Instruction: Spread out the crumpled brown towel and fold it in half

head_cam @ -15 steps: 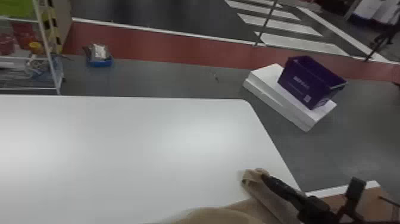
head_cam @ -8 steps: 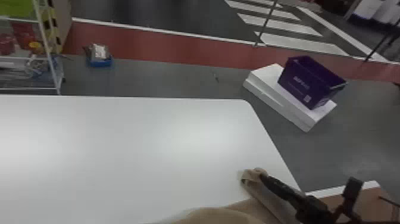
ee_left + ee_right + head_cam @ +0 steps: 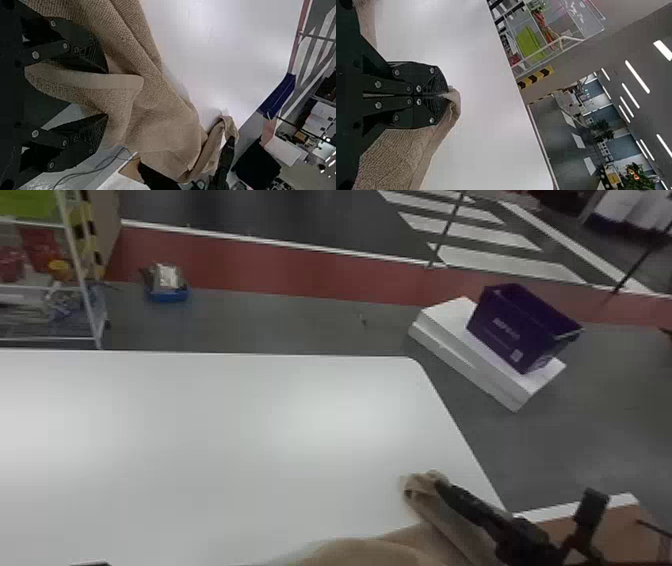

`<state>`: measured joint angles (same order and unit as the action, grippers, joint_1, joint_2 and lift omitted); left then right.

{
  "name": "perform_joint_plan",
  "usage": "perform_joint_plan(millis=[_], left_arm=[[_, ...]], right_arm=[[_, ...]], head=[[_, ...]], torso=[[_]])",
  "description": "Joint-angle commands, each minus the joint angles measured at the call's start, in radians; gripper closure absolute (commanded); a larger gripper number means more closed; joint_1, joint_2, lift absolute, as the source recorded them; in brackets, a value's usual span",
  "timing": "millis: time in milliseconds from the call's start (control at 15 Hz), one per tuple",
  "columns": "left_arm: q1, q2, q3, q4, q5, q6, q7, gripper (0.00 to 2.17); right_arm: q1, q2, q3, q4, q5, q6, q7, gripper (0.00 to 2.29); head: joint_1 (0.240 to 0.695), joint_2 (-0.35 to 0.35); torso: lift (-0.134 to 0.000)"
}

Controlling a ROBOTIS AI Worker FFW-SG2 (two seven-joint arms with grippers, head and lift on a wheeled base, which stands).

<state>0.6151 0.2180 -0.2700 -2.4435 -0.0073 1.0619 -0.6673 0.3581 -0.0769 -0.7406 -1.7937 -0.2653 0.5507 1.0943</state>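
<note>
we have the brown towel (image 3: 360, 552) rumpled on the tabletop (image 3: 225, 430), toward its right edge. our right gripper (image 3: 439, 485) is closed on a corner of the cloth beside that edge, while our left gripper (image 3: 107, 94) has its fingers partly open, with a loose fold of towel lying between them

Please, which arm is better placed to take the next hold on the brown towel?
Left, I think. The left gripper is open, with a fold of the brown towel between its fingers, while the right gripper is shut on another part.
</note>
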Motion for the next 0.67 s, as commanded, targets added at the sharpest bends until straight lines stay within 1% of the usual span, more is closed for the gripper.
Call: perform_joint_plan(millis=[0, 133, 200, 333, 400, 467, 600], left_arm=[[-0.02, -0.008, -0.011, -0.009, 0.003, 0.054, -0.001, 0.62], [-0.049, -0.009, -0.025, -0.035, 0.012, 0.149, -0.001, 0.62], [-0.06, -0.011, -0.029, -0.045, 0.027, 0.205, -0.005, 0.62], [-0.078, -0.014, -0.051, -0.063, 0.029, 0.263, -0.003, 0.62], [-0.092, -0.023, -0.055, -0.063, 0.03, 0.293, -0.001, 0.62], [-0.112, -0.04, -0.055, -0.063, 0.035, 0.333, -0.008, 0.62], [-0.158, -0.049, -0.058, -0.063, 0.056, 0.395, -0.001, 0.62]], right_arm=[[0.001, -0.006, 0.0, 0.013, -0.003, -0.011, -0.001, 2.25], [0.001, -0.009, 0.001, 0.02, -0.005, -0.018, -0.002, 2.25], [0.001, -0.01, 0.003, 0.025, -0.005, -0.027, -0.002, 2.25], [-0.001, -0.018, 0.01, 0.037, -0.006, -0.039, -0.005, 2.25], [-0.001, -0.02, 0.012, 0.042, -0.006, -0.042, -0.005, 2.25], [-0.002, -0.021, 0.015, 0.048, -0.006, -0.048, -0.007, 2.25], [-0.005, -0.024, 0.021, 0.063, -0.006, -0.064, -0.008, 2.25]], head=[[0.695, -0.35], [0.695, -0.35], [0.695, -0.35], [0.695, -0.35], [0.695, -0.35], [0.695, -0.35], [0.695, -0.35]], torso=[[-0.124], [-0.124], [-0.124], [-0.124], [-0.124], [-0.124], [-0.124]])
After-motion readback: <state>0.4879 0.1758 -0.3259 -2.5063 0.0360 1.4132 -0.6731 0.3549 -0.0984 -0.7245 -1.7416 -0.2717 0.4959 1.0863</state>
